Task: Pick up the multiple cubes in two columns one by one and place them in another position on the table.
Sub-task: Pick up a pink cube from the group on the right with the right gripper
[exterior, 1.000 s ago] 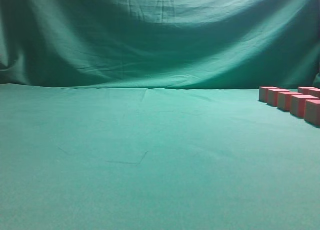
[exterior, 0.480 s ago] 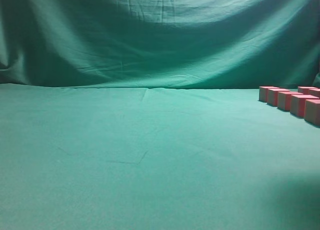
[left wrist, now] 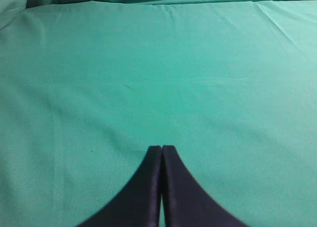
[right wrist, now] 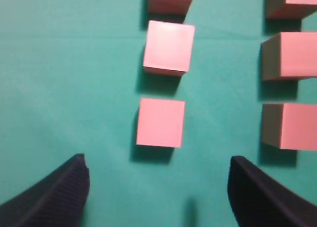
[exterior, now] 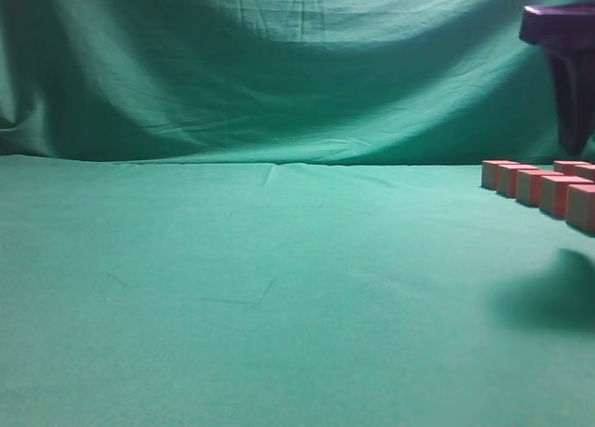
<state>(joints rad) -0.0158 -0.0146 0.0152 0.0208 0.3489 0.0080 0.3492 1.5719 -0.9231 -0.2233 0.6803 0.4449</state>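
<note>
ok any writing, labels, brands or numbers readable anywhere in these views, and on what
None: no text, label, brand, number or sign can be read in any view.
The cubes show plain pink faces with no marks.
The table cloth and the green backdrop are bare fabric.
The left gripper and right gripper show plain dark fingers with no print.

You find no readable text, label, brand, number or sign anywhere; the cubes [right wrist: 160, 122] and the table [exterior: 232, 287] carry no markings.
</note>
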